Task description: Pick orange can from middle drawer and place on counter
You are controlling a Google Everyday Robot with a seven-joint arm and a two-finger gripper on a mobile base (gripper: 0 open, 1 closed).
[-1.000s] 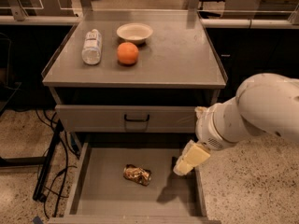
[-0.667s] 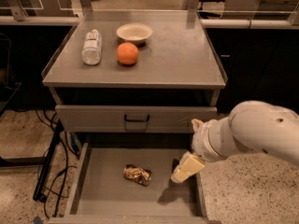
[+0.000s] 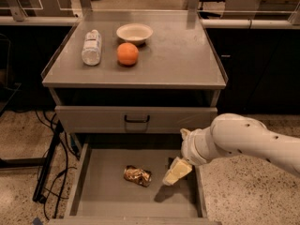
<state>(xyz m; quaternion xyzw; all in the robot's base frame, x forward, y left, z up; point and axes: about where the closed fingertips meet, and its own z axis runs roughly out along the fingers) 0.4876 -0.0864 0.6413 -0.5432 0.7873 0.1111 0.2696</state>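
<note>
The wrinkled, shiny brown-and-gold can (image 3: pixel 137 175) is being borne, oblong and flat, on the bare floor of the open grey metal drawer (image 3: pixel 105 193). The cream pincer (image 3: pixel 176 171) is being held just right of it, apart; the can is not being gripped, and its opening cannot be told. Above, a smooth round orange (image 3: pixel 127 54), a pale bowl (image 3: pixel 134 33) and a lying bottle (image 3: pixel 92 47) are being carried by the flat grey desk (image 3: pixel 180 62).

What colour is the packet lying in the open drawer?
The orange can is shiny brown-and-gold foil, seen in the camera view; the gripper hangs beside it.
</note>
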